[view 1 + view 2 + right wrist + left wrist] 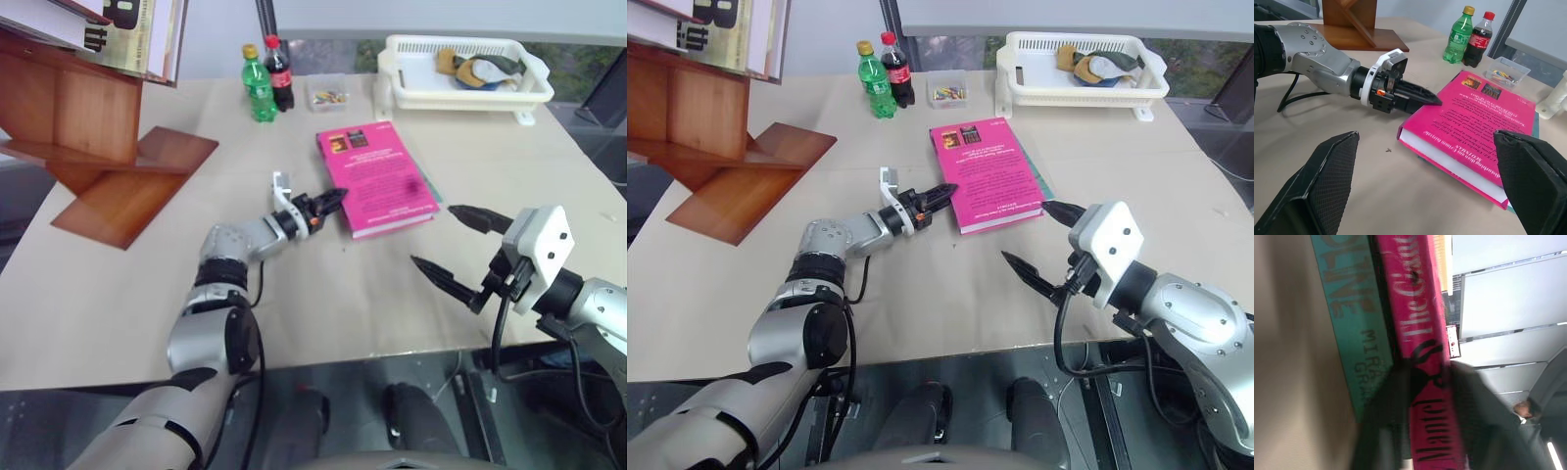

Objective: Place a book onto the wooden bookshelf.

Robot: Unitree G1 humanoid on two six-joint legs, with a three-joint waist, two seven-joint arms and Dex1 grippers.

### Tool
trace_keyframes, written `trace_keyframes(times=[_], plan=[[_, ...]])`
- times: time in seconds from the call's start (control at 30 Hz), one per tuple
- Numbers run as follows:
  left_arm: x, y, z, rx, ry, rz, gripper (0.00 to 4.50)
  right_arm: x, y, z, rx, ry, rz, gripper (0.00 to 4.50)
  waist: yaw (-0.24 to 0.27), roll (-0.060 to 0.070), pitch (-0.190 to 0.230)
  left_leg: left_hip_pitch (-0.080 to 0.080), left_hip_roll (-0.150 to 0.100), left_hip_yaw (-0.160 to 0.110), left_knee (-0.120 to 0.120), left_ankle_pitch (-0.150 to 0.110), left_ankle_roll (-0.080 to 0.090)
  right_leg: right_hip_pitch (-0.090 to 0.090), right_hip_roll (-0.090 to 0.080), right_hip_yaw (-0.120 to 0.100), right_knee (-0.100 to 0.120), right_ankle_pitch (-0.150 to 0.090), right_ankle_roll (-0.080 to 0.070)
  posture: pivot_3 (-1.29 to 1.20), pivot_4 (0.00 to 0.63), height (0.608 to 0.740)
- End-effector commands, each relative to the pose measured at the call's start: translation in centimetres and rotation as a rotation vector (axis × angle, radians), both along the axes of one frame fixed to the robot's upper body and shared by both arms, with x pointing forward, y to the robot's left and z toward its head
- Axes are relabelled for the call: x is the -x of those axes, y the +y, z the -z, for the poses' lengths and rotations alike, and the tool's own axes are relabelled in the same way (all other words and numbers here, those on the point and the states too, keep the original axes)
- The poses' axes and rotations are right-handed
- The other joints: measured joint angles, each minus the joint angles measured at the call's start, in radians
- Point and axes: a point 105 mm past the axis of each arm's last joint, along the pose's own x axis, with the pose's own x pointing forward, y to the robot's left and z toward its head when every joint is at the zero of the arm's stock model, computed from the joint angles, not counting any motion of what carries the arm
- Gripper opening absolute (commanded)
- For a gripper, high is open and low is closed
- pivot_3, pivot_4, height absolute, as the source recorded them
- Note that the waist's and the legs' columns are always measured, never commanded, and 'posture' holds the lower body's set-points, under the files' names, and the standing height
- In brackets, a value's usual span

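The magenta-pink book (pixel 377 176) lies flat, back cover up, mid-table on a thinner teal book (pixel 1352 333). My left gripper (pixel 331 203) is level at the pink book's near-left edge, fingers closed over its spine (pixel 1420 323), one above the cover and one below. The right wrist view shows this grip (pixel 1432 100) from the side. My right gripper (pixel 433 235) hangs open over the table, a little nearer than the book, holding nothing. The wooden bookshelf (pixel 98 147) of slanted reddish boards stands at the far left, with cream books (pixel 127 29) leaning on it.
A green bottle (pixel 259 86) and a cola bottle (pixel 280 73) stand at the back beside a small clear box (pixel 326 93). A white plastic basket (pixel 460 73) with cloths sits at the back right. The table's front edge (pixel 343 357) runs close below both arms.
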Motion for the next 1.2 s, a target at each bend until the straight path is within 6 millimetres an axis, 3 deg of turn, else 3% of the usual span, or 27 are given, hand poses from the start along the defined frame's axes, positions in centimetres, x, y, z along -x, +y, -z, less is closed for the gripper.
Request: trace_keyframes(times=[0.03, 0.27, 0.37, 0.5, 0.67, 0.8, 0.9, 1.0, 1.2], plan=[[-0.1, 0.3, -0.8, 0.012, -0.017, 0.001, 0.70, 0.3, 0.2, -0.9, 0.005, -0.046, -0.016, 4.50, 0.000, 0.000, 0.000, 0.000, 0.000, 0.000, 0.000, 0.000, 0.000, 0.000, 0.000, 0.000, 0.000, 0.000, 0.000, 0.00, 0.150, 0.740], [0.9, 2.1, -2.0, 0.029, -0.045, -0.001, 0.70, 0.0, 0.4, -0.9, 0.008, -0.045, -0.034, 4.50, -0.004, 0.000, 0.000, 0.000, 0.001, 0.000, 0.000, 0.000, 0.000, 0.000, 0.000, 0.000, 0.000, 0.000, 0.000, 0.00, 0.150, 0.740], [3.5, 4.7, -4.8, -0.028, -0.169, -0.019, 0.70, -0.3, 0.7, -0.9, 0.004, -0.040, -0.061, 4.50, -0.008, -0.001, 0.001, 0.000, 0.001, -0.001, 0.000, 0.000, 0.000, -0.001, 0.000, 0.000, 0.000, 0.000, 0.000, 0.00, 0.150, 0.740], [7.7, 6.3, -7.0, -0.273, -0.386, -0.034, 0.70, -0.9, 1.1, -0.8, -0.003, -0.032, -0.105, 4.50, -0.018, -0.002, 0.002, -0.001, 0.003, -0.003, -0.002, 0.000, -0.001, -0.004, -0.001, 0.003, 0.001, 0.000, 0.000, 0.00, 0.150, 0.740], [10.4, 7.5, -8.1, -0.531, -0.598, -0.083, 0.70, -1.5, 1.5, -0.7, -0.013, -0.032, -0.153, 4.50, 0.000, -0.002, 0.002, 0.000, 0.002, -0.002, -0.002, 0.000, -0.001, -0.003, -0.002, 0.003, 0.000, 0.000, 0.000, 0.00, 0.150, 0.740], [13.4, 9.9, -10.4, -0.957, -1.023, -0.129, 0.70, -2.3, 1.8, -0.6, -0.022, -0.020, -0.212, 4.50, -0.001, -0.002, 0.002, -0.001, 0.002, 0.002, -0.004, 0.000, -0.001, -0.003, -0.001, 0.003, -0.002, -0.001, -0.003, 0.00, 0.150, 0.740], [14.6, 11.9, -12.9, -1.153, -1.275, -0.167, 0.70, -2.6, 1.7, -0.6, -0.027, -0.015, -0.235, 4.50, 0.006, -0.001, 0.003, -0.001, 0.002, 0.003, -0.005, 0.000, -0.001, -0.003, -0.001, 0.002, -0.003, -0.003, -0.005, 0.00, 0.150, 0.740], [16.3, 13.8, -15.3, -1.297, -1.492, -0.162, 0.70, -2.9, 1.4, -0.7, -0.060, -0.002, -0.268, 4.50, 0.008, -0.001, 0.003, -0.001, 0.003, 0.003, -0.005, 0.000, 0.000, -0.003, -0.001, 0.001, -0.006, -0.002, -0.005, 0.00, 0.150, 0.740], [19.1, 16.6, -17.9, -1.619, -1.764, 0.005, 0.70, -3.5, 1.2, -0.9, -0.077, -0.020, -0.318, 4.50, 0.000, -0.001, 0.003, -0.002, 0.003, 0.004, -0.008, 0.000, 0.000, -0.003, -0.001, 0.002, -0.010, -0.002, -0.005, 0.00, 0.150, 0.740]])
